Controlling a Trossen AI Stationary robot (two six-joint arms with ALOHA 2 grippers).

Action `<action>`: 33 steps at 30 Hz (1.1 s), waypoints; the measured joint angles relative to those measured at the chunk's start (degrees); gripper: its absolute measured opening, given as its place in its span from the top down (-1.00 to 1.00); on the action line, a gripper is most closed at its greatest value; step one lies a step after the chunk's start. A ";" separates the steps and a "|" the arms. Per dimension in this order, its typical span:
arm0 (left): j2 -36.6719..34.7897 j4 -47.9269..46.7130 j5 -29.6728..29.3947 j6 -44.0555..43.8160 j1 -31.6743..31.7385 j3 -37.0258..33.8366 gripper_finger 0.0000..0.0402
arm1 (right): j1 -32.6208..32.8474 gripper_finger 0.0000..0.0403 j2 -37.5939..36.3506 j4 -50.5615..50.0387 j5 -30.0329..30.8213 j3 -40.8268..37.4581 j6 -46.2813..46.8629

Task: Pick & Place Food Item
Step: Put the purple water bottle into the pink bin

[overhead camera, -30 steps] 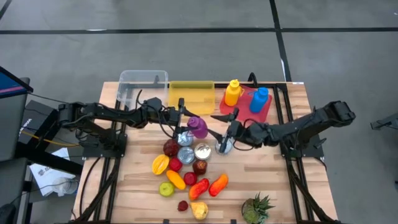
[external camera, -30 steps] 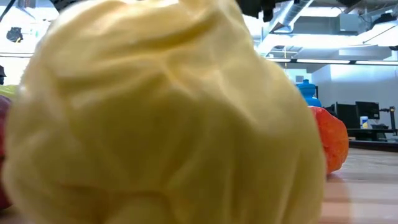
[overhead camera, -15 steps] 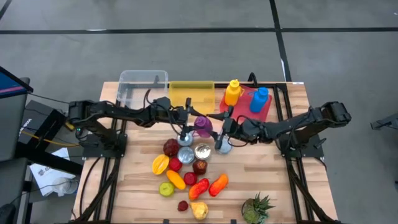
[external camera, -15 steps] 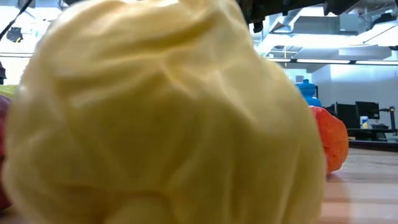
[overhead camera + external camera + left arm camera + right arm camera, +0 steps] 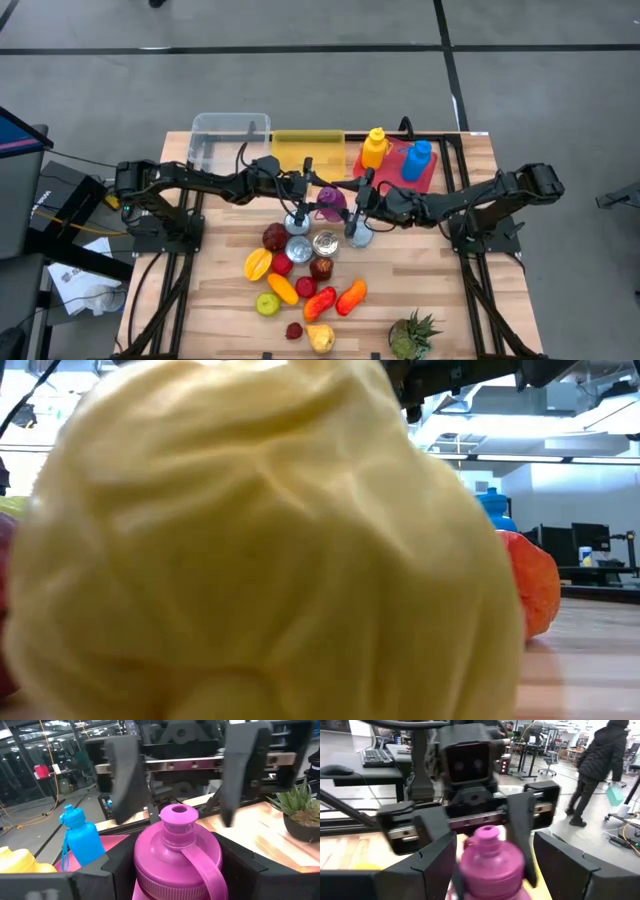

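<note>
Wooden table (image 5: 440, 300): left (image 5: 308, 190) gripper clasps purple bottle (image 5: 330, 202), right gripper still open around it; handover underway, right must close.

The bottle (image 5: 328, 203) is positioned between the left gripper (image 5: 308, 190) and the right gripper (image 5: 358, 204), behind the cans (image 5: 311, 243) and fruits (image 5: 300, 290).

Both arms stretched inward, left gripper (image 5: 310, 193) and right gripper (image 5: 352, 200) face to face mid-table.
</note>
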 joint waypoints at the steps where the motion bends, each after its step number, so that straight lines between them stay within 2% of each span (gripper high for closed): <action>1: 0.00 -0.04 -0.07 0.00 0.00 0.00 -0.01 | -0.13 -0.26 0.00 0.09 -0.10 0.00 0.01; 5: 0.00 -0.06 -0.71 0.00 0.01 0.00 -0.01 | -0.66 -0.22 0.00 0.37 -0.17 0.00 0.46; 13: 0.02 -0.24 -1.16 0.00 0.02 -0.09 -0.01 | -0.96 0.05 3.23 3.27 -0.45 0.17 -1.04; 18: 0.11 -1.22 -1.22 0.00 0.02 -0.17 -0.01 | -0.96 0.10 7.57 3.53 0.43 3.73 -2.89; 22: 0.11 -1.18 -1.25 0.02 0.02 -0.17 -0.01 | -0.84 0.17 8.35 0.90 0.92 5.89 -3.16; 26: 0.11 -1.32 -1.20 0.00 0.00 -0.17 -0.01 | -0.33 0.39 8.28 0.01 1.24 6.23 -2.90; 31: 0.11 -1.33 -1.27 -0.10 0.00 -0.17 -0.01 | -0.13 0.81 8.07 -0.44 1.23 6.25 -3.20; 33: 0.11 -1.26 -1.33 -0.10 0.00 -0.17 -0.01 | -0.13 0.81 8.07 -0.42 1.22 6.25 -3.41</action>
